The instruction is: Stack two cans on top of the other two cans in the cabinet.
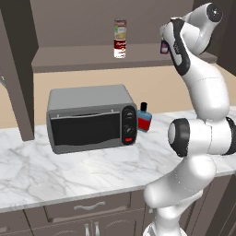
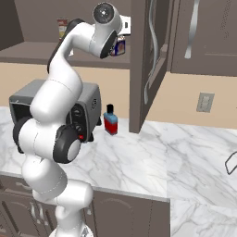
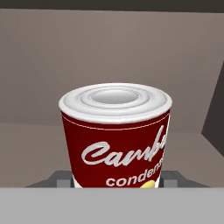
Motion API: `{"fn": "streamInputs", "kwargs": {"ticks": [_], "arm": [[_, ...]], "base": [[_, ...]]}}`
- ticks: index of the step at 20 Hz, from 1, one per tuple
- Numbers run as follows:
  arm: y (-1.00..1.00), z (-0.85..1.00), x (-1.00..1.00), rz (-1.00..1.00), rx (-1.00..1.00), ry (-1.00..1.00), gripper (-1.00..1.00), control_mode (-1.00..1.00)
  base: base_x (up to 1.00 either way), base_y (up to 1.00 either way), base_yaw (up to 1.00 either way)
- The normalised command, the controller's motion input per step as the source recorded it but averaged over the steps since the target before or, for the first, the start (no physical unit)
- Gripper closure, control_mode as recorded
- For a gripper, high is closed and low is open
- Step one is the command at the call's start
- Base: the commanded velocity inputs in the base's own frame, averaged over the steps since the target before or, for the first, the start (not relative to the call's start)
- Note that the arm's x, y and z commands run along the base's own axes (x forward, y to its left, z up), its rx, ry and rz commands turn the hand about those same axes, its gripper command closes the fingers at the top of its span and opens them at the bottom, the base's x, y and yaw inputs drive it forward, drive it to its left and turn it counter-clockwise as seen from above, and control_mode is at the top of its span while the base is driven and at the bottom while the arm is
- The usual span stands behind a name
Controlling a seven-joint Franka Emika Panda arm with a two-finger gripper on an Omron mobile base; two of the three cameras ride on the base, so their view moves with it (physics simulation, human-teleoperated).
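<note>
1. Red-and-white can (image 3: 116,140), seen from the hand view: it stands close in front of the camera, between the two finger tips at the bottom edge. The gripper (image 3: 116,183) appears to be pinching it, though contact at the pads is hidden.
2. Cabinet (image 1: 92,57): on its shelf, one finished stack, a cream-green can (image 1: 120,28) on a red-and-white twin (image 1: 120,48), well left of the arm's wrist.
3. Blue-and-yellow can (image 2: 119,46): on the same shelf, just beside the wrist and half hidden by it. By judgement, this is the base for the held can.
4. Risks, as judgement: an off-centre set-down would let the held can tip from the blue one's rim; the wrist, being so near, could knock the blue can over; a loose grip could drop the can onto the shelf.
5. Below the cabinet, on the marble counter (image 1: 69,170): a grey toaster oven (image 1: 90,117) and a small red bottle (image 1: 144,119).
</note>
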Motion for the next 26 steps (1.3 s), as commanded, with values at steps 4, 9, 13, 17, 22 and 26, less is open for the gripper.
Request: {"fn": "streamInputs", "kwargs": {"ticks": [4,9,13,17,22,26], "arm": [[0.14,-0.03,0.23,0.0,0.0,0.0,1.0,-1.0],[0.13,0.0,0.2,0.0,0.0,0.0,1.0,-1.0],[0.05,0.0,0.12,0.0,0.0,0.0,1.0,-1.0],[0.0,0.0,0.08,0.0,0.0,0.0,1.0,-1.0],[0.0,-0.06,0.06,0.0,0.0,0.0,1.0,-1.0],[0.0,-0.12,0.06,0.0,0.0,0.0,1.0,-1.0]], "base": [[0.0,0.0,0.0],[0.0,0.0,0.0],[0.0,0.0,0.0],[0.0,0.0,0.0],[0.0,0.0,0.0],[0.0,0.0,0.0]]}}
